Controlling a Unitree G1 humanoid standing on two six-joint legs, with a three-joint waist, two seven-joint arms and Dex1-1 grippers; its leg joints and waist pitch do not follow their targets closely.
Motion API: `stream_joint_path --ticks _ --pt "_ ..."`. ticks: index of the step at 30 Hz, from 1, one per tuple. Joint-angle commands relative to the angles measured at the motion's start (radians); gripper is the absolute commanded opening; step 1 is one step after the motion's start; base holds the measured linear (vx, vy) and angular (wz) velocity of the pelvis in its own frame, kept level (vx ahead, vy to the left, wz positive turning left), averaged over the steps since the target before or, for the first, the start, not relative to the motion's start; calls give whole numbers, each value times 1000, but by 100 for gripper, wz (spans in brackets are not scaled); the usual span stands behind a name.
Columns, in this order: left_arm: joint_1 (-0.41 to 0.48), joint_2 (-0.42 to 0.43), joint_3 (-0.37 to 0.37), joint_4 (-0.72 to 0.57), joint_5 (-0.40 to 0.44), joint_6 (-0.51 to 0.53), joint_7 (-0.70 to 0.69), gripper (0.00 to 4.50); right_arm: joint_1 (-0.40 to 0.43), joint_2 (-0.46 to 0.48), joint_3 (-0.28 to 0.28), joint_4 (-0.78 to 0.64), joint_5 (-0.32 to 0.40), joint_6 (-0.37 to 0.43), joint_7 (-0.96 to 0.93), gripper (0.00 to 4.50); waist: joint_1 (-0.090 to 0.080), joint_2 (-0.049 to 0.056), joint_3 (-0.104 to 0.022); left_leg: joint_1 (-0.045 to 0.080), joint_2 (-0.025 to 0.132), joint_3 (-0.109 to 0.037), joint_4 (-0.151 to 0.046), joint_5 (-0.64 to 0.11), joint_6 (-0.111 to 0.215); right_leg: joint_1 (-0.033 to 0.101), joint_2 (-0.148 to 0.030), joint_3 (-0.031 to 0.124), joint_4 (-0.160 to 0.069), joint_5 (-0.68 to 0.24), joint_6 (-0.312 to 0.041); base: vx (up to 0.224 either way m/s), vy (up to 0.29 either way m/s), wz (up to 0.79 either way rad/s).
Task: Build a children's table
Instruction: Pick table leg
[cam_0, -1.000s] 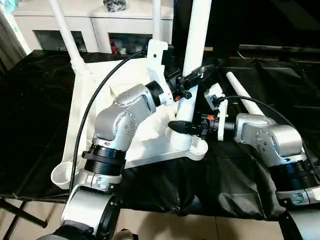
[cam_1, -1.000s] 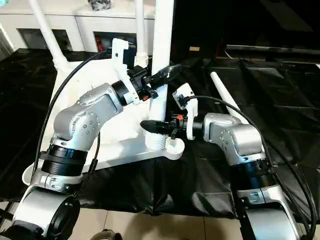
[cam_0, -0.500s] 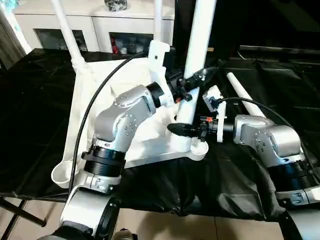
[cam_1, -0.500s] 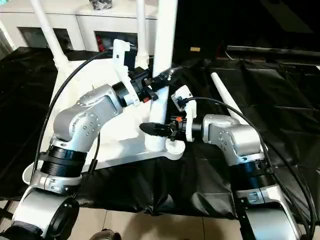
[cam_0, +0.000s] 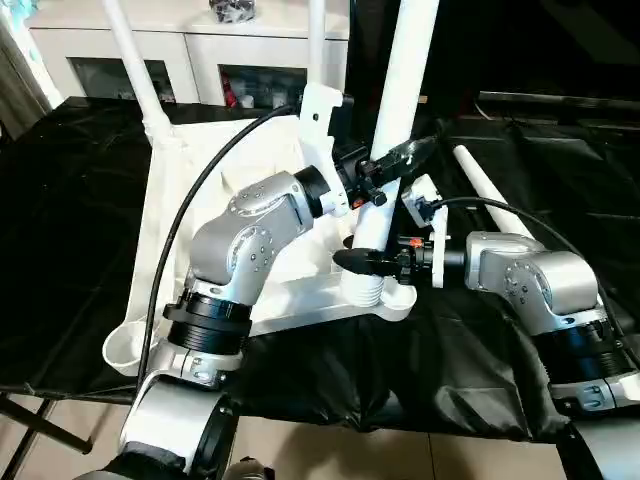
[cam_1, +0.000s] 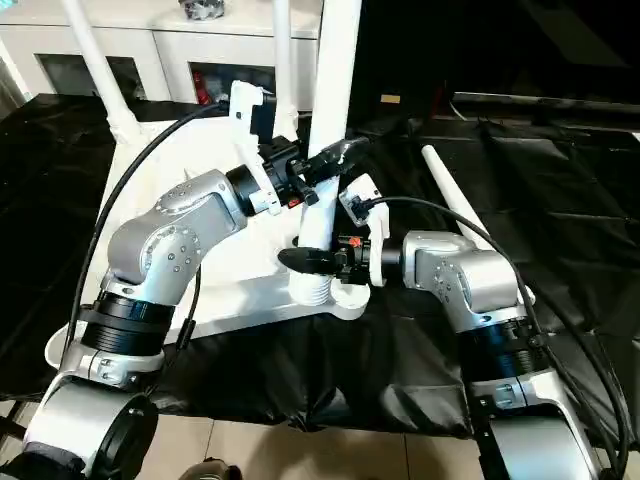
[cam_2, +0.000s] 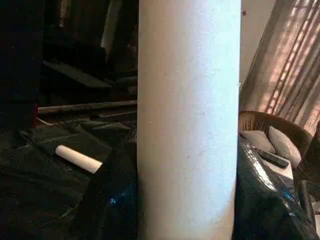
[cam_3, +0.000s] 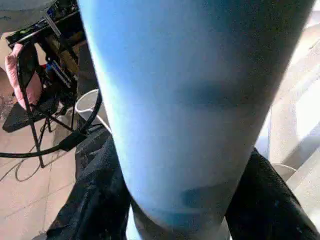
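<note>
The white tabletop (cam_0: 300, 300) lies upside down on a black cloth. Two white legs (cam_0: 130, 60) (cam_0: 315, 40) stand in its far corner sockets. A third leg (cam_0: 405, 80) stands slightly tilted over the near right corner socket (cam_0: 385, 295), its threaded end at the socket's mouth. My left gripper (cam_0: 393, 158) is shut on this leg partway up, with black fingers (cam_2: 112, 200) on either side of the tube (cam_2: 187, 125). My right gripper (cam_0: 365, 262) is shut on the same leg (cam_3: 190, 100) just above the thread. A fourth leg (cam_0: 488, 190) lies on the cloth to the right.
The near left corner socket (cam_0: 125, 350) holds nothing and lies near the table's front edge. A white glass-door cabinet (cam_0: 200, 60) stands behind the table. Black cables run from both wrists across the work. Tiled floor shows below the front edge.
The held leg has leaned a little, its top going right, and its threaded end sits slightly lower at the socket. My left gripper keeps its hold; my right gripper has just closed on the leg.
</note>
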Motion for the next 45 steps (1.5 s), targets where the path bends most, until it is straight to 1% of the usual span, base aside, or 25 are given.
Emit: stream_joint_path --ticks 1,2,3,7,10,11,12,15,16,17,18,19,20,21,22,24,25,26,29,30,31,34,35,38,45 --pt "-6 3 -4 -21 6 -12 -5 182 -15 -4 -5 14 6 5 -6 197 4 -21 -85 22 6 5 -57 -128 29 61 -32 20 -59 -108 -226 0 0 0" --pt "-6 3 -4 -21 6 -12 -5 182 -15 -4 -5 14 6 5 -6 197 4 -21 -85 22 6 5 -57 -129 28 62 -32 20 -59 -108 -226 0 0 0" --pt "-7 3 -2 -18 14 -16 7 238 -15 -4 -5 14 5 4 -6 196 4 -21 -84 22 7 5 -58 -130 28 62 -32 20 -59 -110 -225 0 0 0" --pt "-14 7 14 -6 20 -16 29 258 -8 4 -14 11 2 -10 -16 195 4 -15 -85 22 6 3 -57 -133 23 62 -32 20 -59 -104 -225 0 0 0" --pt "-18 -9 39 10 37 -106 52 287 3 19 -28 3 2 -23 -41 192 3 -10 -86 22 6 2 -57 -138 19 62 -31 20 -60 -91 -227 0 0 0" --pt "-25 -34 82 10 13 -167 62 290 9 40 -53 6 3 -35 -81 192 3 -13 -86 22 6 2 -58 -141 17 63 -32 19 -61 -87 -230 0 0 0" --pt "-25 -34 82 10 13 -167 62 291 9 40 -53 6 3 -35 -81 192 4 -6 -86 22 6 2 -58 -143 13 62 -32 19 -60 -84 -232 0 0 0" --pt "-28 -49 122 -6 -29 -160 80 291 11 62 -84 16 1 -52 -132 192 2 -9 -86 23 5 1 -60 -156 7 62 -30 18 -59 -79 -238 0 0 0" --pt "-28 -49 125 -8 -33 -157 81 291 12 64 -86 16 0 -54 -136 191 2 -4 -86 25 6 1 -60 -162 4 61 -30 18 -59 -82 -236 0 0 0" --pt "-12 -24 146 -28 -35 -148 90 291 18 76 -110 21 -25 -94 -201 191 4 11 -87 26 5 -1 -59 -168 -2 59 -31 19 -57 -85 -234 0 0 0" --pt "-3 -10 152 -37 -35 -144 89 291 23 79 -116 19 -36 -112 -223 191 0 3 -87 25 5 0 -60 -175 -9 59 -29 18 -59 -91 -226 0 0 0" --pt "17 20 147 -53 -28 -133 67 291 31 76 -118 12 -57 -132 -253 191 -1 2 -87 25 4 0 -61 -176 -11 61 -29 17 -59 -92 -224 0 0 0" --pt "17 20 147 -53 -28 -133 67 291 31 76 -118 12 -57 -132 -253 191 -5 13 -84 26 3 0 -62 -188 -18 59 -26 17 -64 -96 -216 0 0 0" --pt "47 62 125 -74 -16 -118 21 291 43 75 -123 1 -77 -157 -284 191 -5 11 -84 25 1 -1 -62 -190 -19 60 -25 17 -62 -99 -214 0 0 0" --pt "84 112 81 -89 13 -113 -33 291 53 69 -129 -8 -96 -166 -317 191 -5 22 -86 29 4 -2 -64 -202 -26 57 -26 16 -64 -112 -208 0 0 0" --pt "161 207 -17 -103 88 -122 -138 291 81 55 -139 -39 -135 -187 -371 191 -11 16 -85 28 2 -1 -66 -200 -24 57 -23 17 -65 -142 -190 0 0 0" --pt "188 242 -63 -102 125 -136 -172 291 94 47 -138 -55 -149 -193 -383 191 -8 20 -85 27 2 -2 -67 -196 -25 58 -25 18 -65 -151 -182 0 0 0" --pt "243 310 -159 -96 200 -173 -240 291 123 33 -137 -91 -167 -204 -398 191 -6 29 -85 31 4 -3 -68 -207 -28 52 -24 19 -70 -186 -162 0 0 0" --pt "281 332 -214 -86 220 -179 -270 291 144 38 -154 -126 -154 -200 -409 191 -9 30 -86 32 5 -1 -71 -225 -38 49 -24 22 -68 -194 -155 0 0 0" --pt "300 342 -254 -65 244 -186 -274 291 161 42 -161 -153 -146 -198 -417 191 -10 23 -84 31 5 0 -72 -227 -36 48 -24 22 -70 -196 -157 0 0 0" --pt "309 348 -278 -48 261 -190 -273 291 171 44 -163 -168 -143 -196 -421 191 -8 25 -82 32 6 0 -74 -246 -39 46 -24 22 -71 -214 -158 0 0 0" --pt "316 350 -299 -28 282 -201 -272 291 184 45 -162 -183 -142 -194 -426 191 -11 24 -80 30 5 -2 -77 -275 -45 46 -27 23 -74 -253 -145 0 0 0" --pt "315 345 -321 17 309 -222 -277 273 198 49 -155 -186 -146 -196 -433 191 -13 19 -78 29 4 -1 -78 -281 -46 46 -27 23 -78 -273 -143 0 0 0" --pt "300 340 -346 79 352 -260 -296 256 207 61 -141 -191 -152 -196 -445 191 -20 22 -77 30 2 -3 -80 -307 -50 42 -28 23 -85 -330 -125 0 0 0" --pt "260 354 -379 163 386 -298 -329 184 211 71 -115 -199 -161 -186 -439 191 -27 20 -77 30 3 -4 -80 -316 -50 40 -31 24 -87 -346 -126 0 0 0"
